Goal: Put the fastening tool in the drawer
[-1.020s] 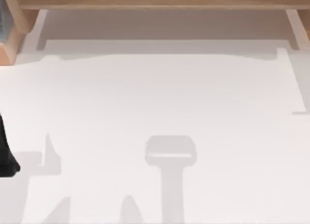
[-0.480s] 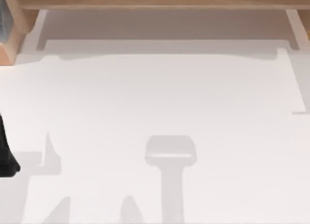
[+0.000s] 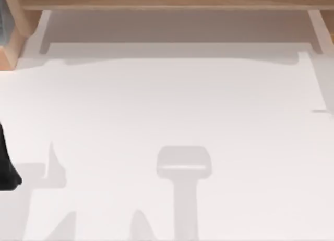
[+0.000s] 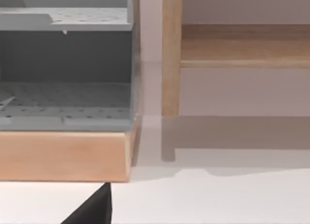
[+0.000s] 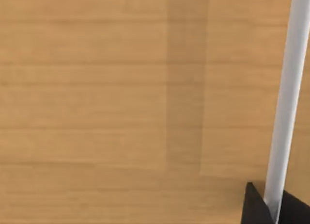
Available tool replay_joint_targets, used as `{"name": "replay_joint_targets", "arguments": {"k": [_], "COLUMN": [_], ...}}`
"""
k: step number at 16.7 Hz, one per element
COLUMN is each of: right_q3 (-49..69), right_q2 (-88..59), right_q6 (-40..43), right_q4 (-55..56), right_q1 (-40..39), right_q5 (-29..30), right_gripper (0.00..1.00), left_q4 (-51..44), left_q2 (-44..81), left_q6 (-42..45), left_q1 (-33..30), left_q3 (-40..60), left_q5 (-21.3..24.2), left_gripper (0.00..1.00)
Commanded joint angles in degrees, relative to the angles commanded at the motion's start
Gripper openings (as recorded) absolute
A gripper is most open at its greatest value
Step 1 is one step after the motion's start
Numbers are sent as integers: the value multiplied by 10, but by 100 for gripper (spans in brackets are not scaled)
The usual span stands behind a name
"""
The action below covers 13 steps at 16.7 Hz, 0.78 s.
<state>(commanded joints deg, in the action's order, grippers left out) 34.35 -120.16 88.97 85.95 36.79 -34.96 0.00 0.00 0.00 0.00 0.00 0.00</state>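
White tabletop [image 3: 172, 105], right jaws [image 5: 271, 209] gripping pale bar [image 5: 286, 103] (near-upright)

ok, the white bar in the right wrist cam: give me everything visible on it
The white bar is a slim, straight, smooth rod, plain white with a slightly shaded edge, maybe a handle. It runs nearly upright with a slight lean, in front of a light wooden panel with horizontal grain. Its lower end sits between the two dark fingertips of the right gripper, which close around it. Its upper end runs out of view.
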Motion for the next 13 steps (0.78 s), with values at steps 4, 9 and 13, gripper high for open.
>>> {"name": "replay_joint_targets", "arguments": {"k": [4,9,13], "right_q3": [63,73,116], "right_q2": [-23,-26,-48], "right_q6": [0,-1,1], "right_q4": [-40,-48,-73], "right_q1": [-32,-37,-51], "right_q5": [35,41,56], "right_gripper": [0,0,0], "left_q4": [0,0,0], "left_q2": [0,0,0], "left_q6": [0,0,0], "left_q1": [0,0,0], "left_q3": [0,0,0], "left_q5": [0,0,0], "left_gripper": [100,100,100]}}
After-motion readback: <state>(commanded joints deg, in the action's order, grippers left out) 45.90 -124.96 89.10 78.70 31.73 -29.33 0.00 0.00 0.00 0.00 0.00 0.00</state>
